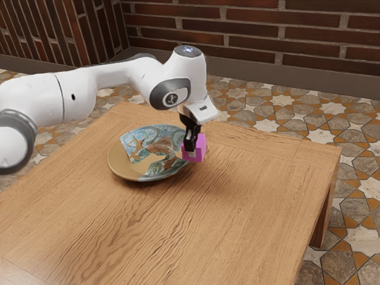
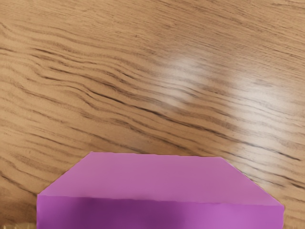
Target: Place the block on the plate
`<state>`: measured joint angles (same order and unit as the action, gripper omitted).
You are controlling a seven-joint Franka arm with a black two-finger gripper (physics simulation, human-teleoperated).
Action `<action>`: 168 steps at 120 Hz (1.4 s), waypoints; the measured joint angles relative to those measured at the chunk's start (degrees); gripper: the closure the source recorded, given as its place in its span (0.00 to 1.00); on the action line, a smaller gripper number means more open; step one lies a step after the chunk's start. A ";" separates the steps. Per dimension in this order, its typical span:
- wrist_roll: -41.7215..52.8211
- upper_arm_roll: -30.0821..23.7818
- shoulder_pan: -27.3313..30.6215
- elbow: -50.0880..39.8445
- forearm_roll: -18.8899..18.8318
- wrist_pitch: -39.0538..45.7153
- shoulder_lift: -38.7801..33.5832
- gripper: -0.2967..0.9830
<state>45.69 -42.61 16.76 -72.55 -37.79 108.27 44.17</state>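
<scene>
Gripper (image 1: 192, 148): clamped on block (image 1: 201, 148), approx. ctr. of ext. view; block at lower edge, wrist view. Plate (image 1: 126, 165): left of ctr., ext. view, w/ block overlapping its right rim in frame. Table (image 1: 237, 219): under plate. Arm (image 1: 77, 95): upper left, ext. view. Wall (image 1: 249, 29): top.

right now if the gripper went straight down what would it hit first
The gripper would bring its block down probably onto the table beside the plate; depth is unclear, so the rim could come first.
</scene>
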 joint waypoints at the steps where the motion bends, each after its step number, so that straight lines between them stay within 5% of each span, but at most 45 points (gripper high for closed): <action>1: -0.03 0.53 0.11 -0.55 0.27 0.10 -0.64 0.47; 25: -0.63 12.43 1.88 -10.73 9.11 4.07 -10.24 0.47; 64: -1.28 14.62 8.02 -9.04 12.96 8.92 -2.90 0.47; 98: -1.62 16.23 7.21 -11.11 16.24 10.39 -8.23 0.30; 126: -3.83 37.24 -7.71 -26.81 30.81 10.55 -26.42 0.25; 144: -8.16 50.78 -21.46 -31.18 35.15 7.59 -34.26 0.24; 168: -14.41 53.98 -24.95 -27.32 37.65 0.11 -38.48 0.24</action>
<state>31.28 11.37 -8.19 -99.88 -0.14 108.38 5.69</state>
